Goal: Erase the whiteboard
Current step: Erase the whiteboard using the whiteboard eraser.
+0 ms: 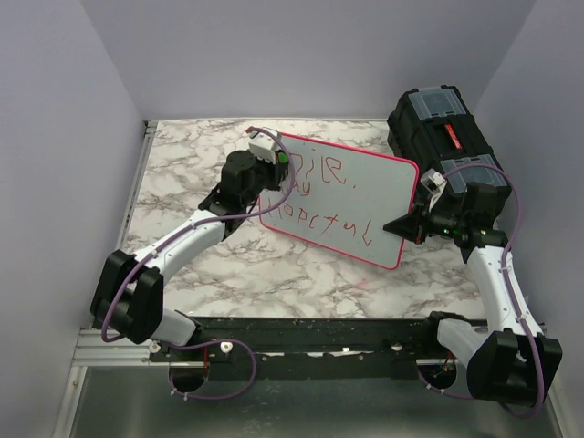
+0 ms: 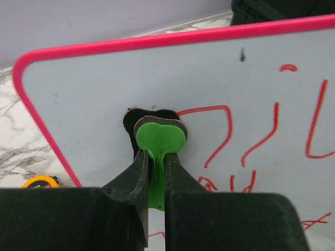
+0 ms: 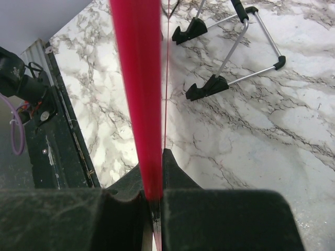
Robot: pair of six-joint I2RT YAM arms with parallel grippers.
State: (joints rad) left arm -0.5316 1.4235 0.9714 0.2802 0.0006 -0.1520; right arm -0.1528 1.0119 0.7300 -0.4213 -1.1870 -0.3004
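Left pincer (image 2: 157, 159) shut tight on green eraser (image 2: 159, 137). Eraser's black pad touches whiteboard (image 2: 94, 89) near its top left corner. Right pincer (image 3: 153, 180) shut on board's pink rim, right side, looks to be steadying it. Board in middle of table (image 1: 274, 269), between both arms, long side running far-left to near-right. Red letters (image 2: 229, 123) lie just right of eraser and lower. Left arm nearer letters. Next wipe likely goes right, along long side.
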